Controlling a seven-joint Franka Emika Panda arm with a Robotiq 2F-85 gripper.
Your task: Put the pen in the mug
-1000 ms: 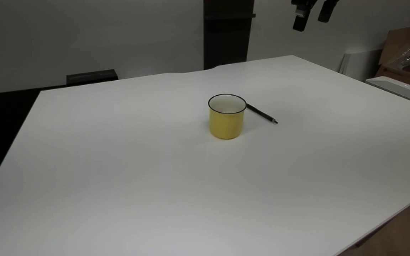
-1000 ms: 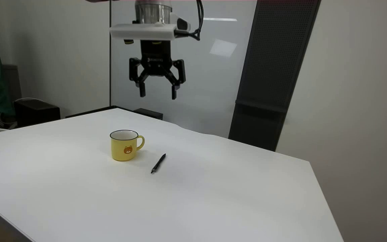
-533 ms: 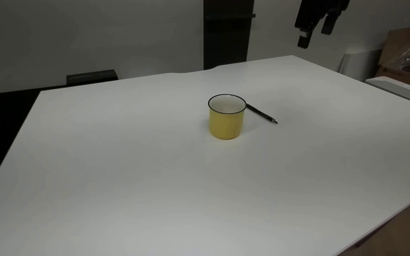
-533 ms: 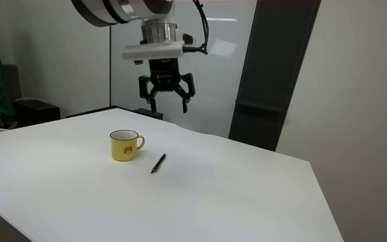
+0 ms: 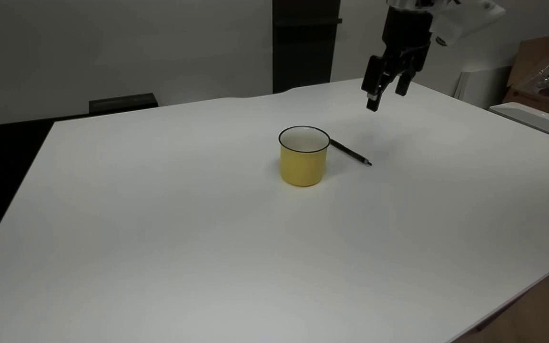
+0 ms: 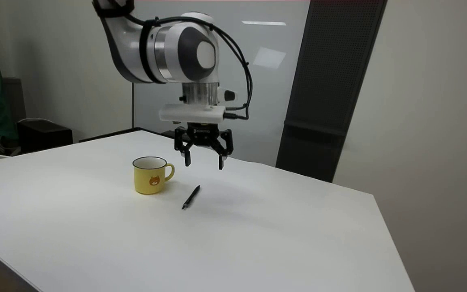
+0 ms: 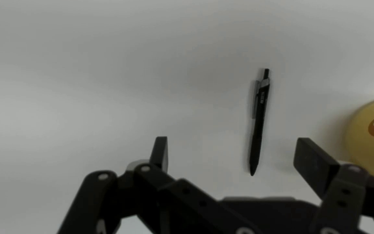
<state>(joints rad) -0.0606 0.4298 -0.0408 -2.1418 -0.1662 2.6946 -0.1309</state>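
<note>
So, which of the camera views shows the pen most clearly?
The wrist view: the pen appears there whole and largest, even its clip visible. Both exterior views show it smaller; in an exterior view the mug may hide one end.

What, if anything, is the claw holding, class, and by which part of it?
Nothing is held: the claw hangs open in the air, and the pen and the mug both rest on the table.
</note>
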